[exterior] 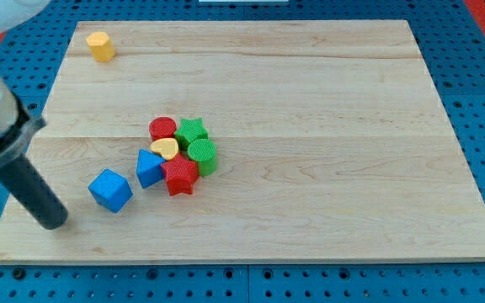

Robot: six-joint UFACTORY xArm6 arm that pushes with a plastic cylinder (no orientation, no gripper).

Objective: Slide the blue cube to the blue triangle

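Observation:
The blue cube [110, 189] lies on the wooden board at the lower left. The blue triangle [148, 167] sits just to its right, a small gap between them, and touches the cluster of other blocks. My tip [52, 223] rests on the board to the left of and slightly below the blue cube, apart from it.
A cluster right of the blue triangle holds a red cylinder [163, 129], a green star [192, 131], a yellow heart [166, 149], a green cylinder [202, 156] and a red star [180, 176]. A yellow block [100, 46] lies at the top left. The board's edge [226, 263] runs along the bottom.

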